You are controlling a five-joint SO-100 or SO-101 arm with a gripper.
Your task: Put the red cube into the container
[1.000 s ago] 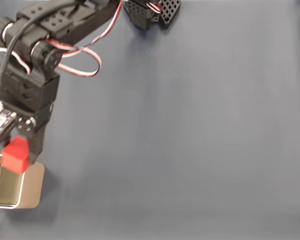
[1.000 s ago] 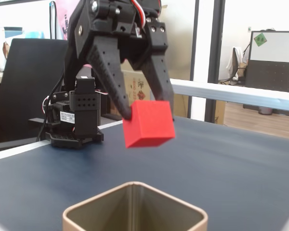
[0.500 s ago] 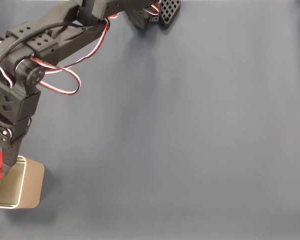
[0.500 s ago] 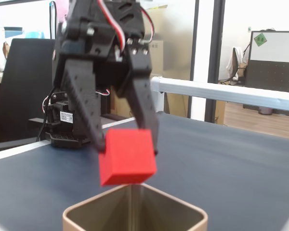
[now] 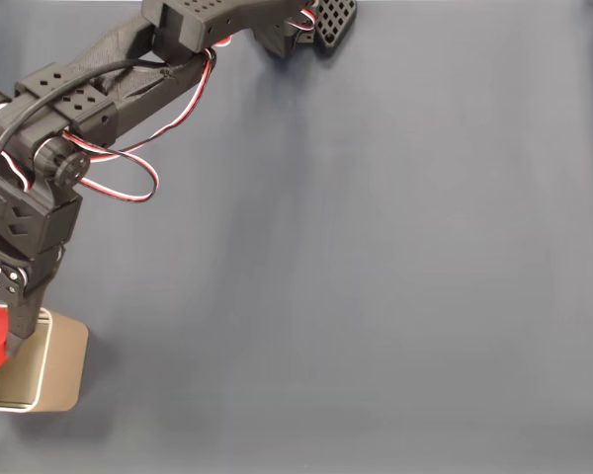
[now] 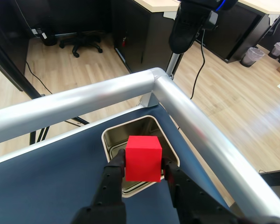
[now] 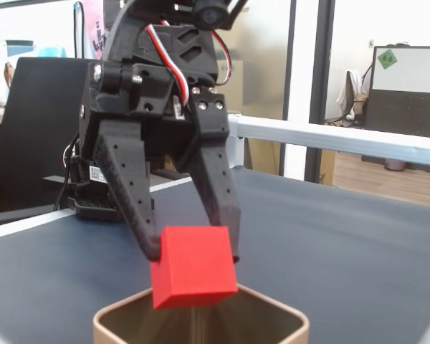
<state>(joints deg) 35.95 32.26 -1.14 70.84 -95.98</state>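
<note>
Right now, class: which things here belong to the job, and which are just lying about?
Job:
cube, clamped in the gripper
container, under the cube

Lying about:
office chair
bin
rail

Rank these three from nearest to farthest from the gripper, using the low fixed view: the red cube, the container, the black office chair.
1. red cube: held between the fingers of the gripper.
2. container: directly below, at the bottom edge.
3. black office chair: far behind the table, on the left.
</note>
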